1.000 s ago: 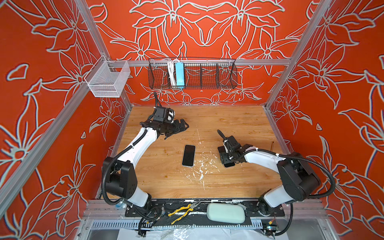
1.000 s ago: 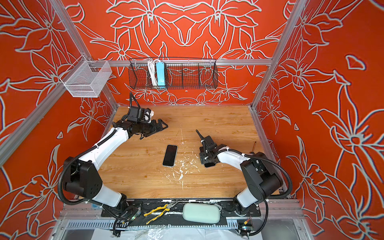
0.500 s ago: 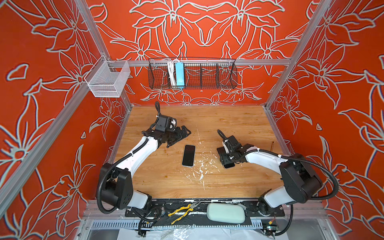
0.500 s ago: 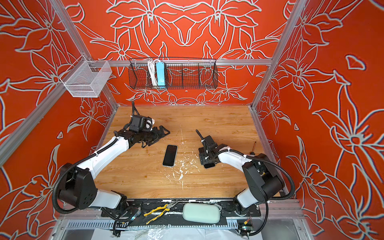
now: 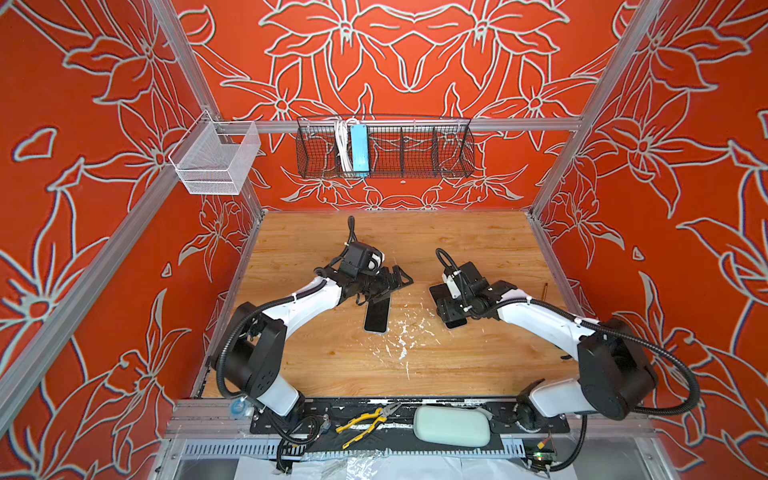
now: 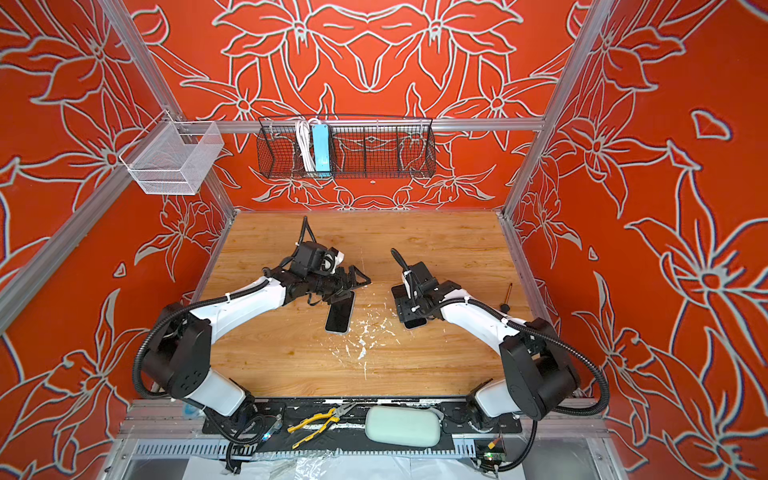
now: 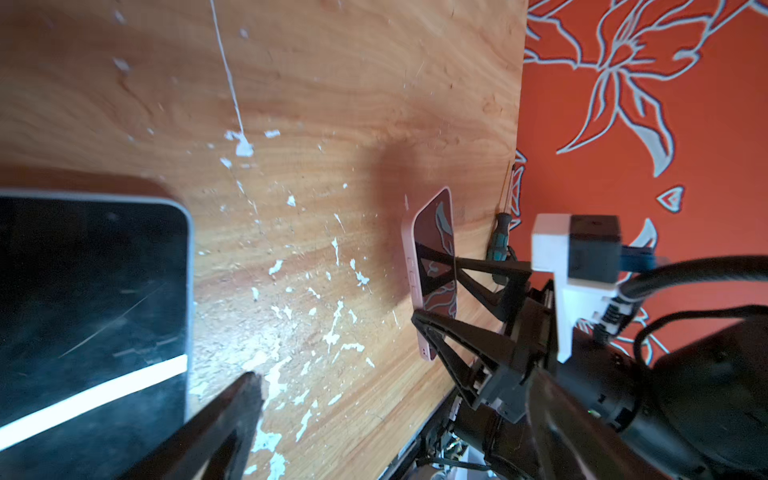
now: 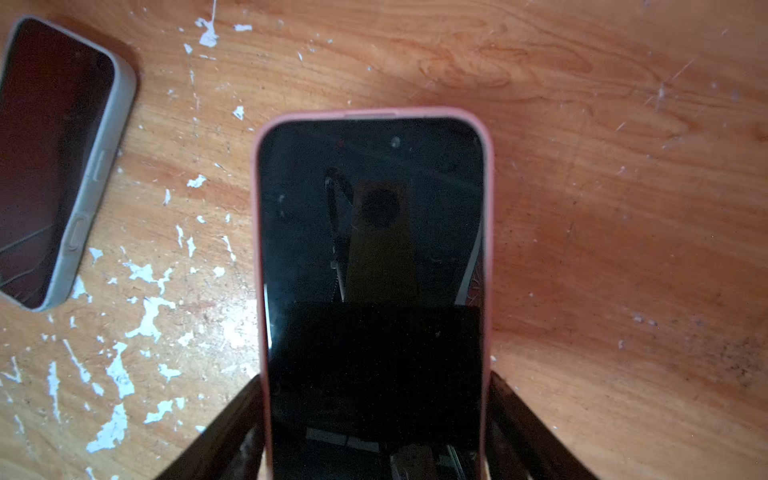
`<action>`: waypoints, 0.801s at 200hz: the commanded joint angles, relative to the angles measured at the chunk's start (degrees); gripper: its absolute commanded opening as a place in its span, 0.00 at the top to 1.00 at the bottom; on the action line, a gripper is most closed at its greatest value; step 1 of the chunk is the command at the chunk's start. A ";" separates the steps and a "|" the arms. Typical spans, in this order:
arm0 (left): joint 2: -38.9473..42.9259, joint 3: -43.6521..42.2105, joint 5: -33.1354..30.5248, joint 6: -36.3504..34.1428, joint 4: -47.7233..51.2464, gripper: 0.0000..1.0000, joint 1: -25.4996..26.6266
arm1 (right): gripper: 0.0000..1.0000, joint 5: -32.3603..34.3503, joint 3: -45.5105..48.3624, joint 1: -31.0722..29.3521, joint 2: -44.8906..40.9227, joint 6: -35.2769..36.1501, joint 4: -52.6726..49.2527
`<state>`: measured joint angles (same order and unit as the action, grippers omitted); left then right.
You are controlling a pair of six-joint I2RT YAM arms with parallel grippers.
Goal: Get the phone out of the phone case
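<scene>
Phone [image 8: 374, 249], screen up, is sitting inside a pink case [image 8: 488, 249] that is held tilted off the wood right of the worktop's [image 5: 457, 232] middle, well in from the right edge. The right pincer [image 8: 376, 378] is straddling it, its fingers pressing against both long sides of the case with the jaws standing wide. A second phone [image 5: 377, 318], in a grey case [image 8: 95, 166], is lying at the worktop's middle. The left pincer [image 5: 388, 291] is hanging over its far end, spread fully and holding nothing.

Pale wood grain is showing on the worktop, with white flecks scattered between the two phones and toward the front edge. Red walls with grey-white flower outlines are enclosing three sides.

Two baskets are hanging from the back and left rails: a black wire basket [image 5: 384, 149] carrying one blue power strip [image 5: 359, 147], and a white mesh basket [image 5: 216, 160]. One screwdriver [image 5: 545, 291] is lying by the right edge. One pair of yellow-handled pliers [image 5: 370, 419] and one pale green pouch [image 5: 451, 426] are sitting beyond the front edge.
</scene>
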<state>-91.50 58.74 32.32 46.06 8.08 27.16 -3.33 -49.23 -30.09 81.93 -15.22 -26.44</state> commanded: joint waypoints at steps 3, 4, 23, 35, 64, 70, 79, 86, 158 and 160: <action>-2.44 1.58 1.42 0.66 -2.91 0.05 2.20 | 0.50 -3.09 -3.15 0.07 -1.84 0.72 -1.71; -2.58 1.61 1.43 0.63 -2.90 0.05 2.29 | 0.50 -3.26 -3.24 0.09 -1.85 0.72 -1.79; -4.61 3.01 1.79 0.43 -3.85 0.12 3.63 | 0.50 -6.00 -4.66 0.05 -2.30 0.68 -2.95; -5.97 3.46 1.93 0.71 -5.13 0.13 4.20 | 0.50 -8.01 -5.52 0.08 -2.72 0.62 -3.57; -8.14 1.46 3.83 5.33 -13.61 0.20 5.09 | 0.50 -12.22 -7.36 0.09 -3.18 0.03 -4.82; -8.29 1.09 3.81 6.00 -15.04 0.23 5.18 | 0.50 -12.75 -7.60 0.10 -3.31 -0.13 -4.98; -8.34 0.62 3.81 6.85 -17.00 0.25 5.27 | 0.50 -13.37 -7.94 0.07 -3.57 -0.37 -5.11; -8.36 0.48 3.66 7.17 -17.70 0.27 5.27 | 0.50 -13.70 -8.07 0.04 -3.85 -0.50 -5.16; -9.18 1.74 2.92 7.90 -19.23 0.46 5.80 | 0.50 -15.56 -8.69 0.08 -5.02 -1.04 -5.91; -9.12 1.69 2.93 7.90 -19.21 0.46 5.80 | 0.50 -15.56 -8.69 0.11 -5.02 -1.04 -5.86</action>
<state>-99.68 59.68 34.89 53.19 -8.88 32.42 -17.10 -55.77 -30.09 78.50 -15.53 -32.27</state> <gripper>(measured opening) 0.553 0.765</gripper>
